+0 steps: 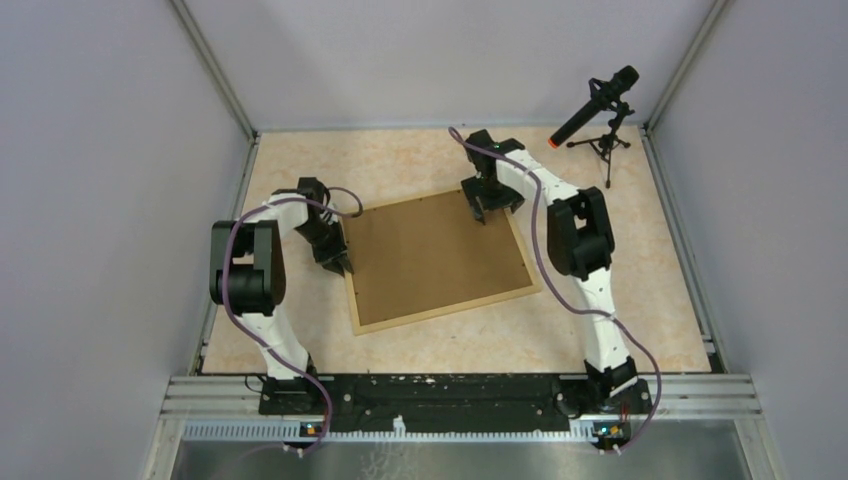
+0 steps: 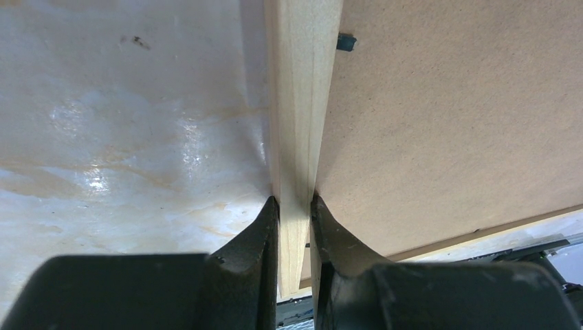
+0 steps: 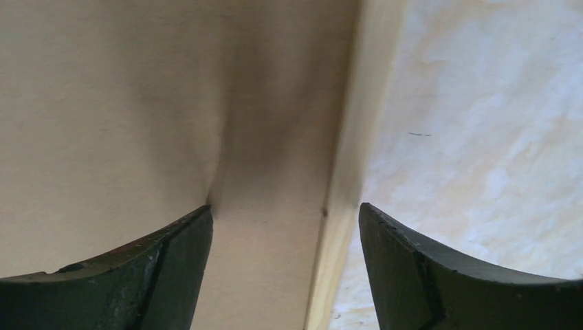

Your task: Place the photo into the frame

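Frame lies back-up on the pale marbled surface between the two arms, turned a little out of square with the edges of the surface, so its brown backing board faces the top camera inside narrow pale rails. The left gripper sits at the frame's left rail, roughly halfway along it. In the left wrist view the left gripper has its jaws clenched on that rail of the frame, one dark finger against the outer side next to the glossy surface and the other against the inner side at the board's edge. A small dark tab shows farther up along the seam between rail and board. The right gripper is at the right rail close to the far right corner. Seen from its wrist, the right gripper has its jaws released and spread wide, straddling the rail of the frame, with one finger over the board and the other over the bare surface; whether either fingertip touches cannot be told. A microphone on a small tripod stands near the far right corner of the surface, well apart from the frame.
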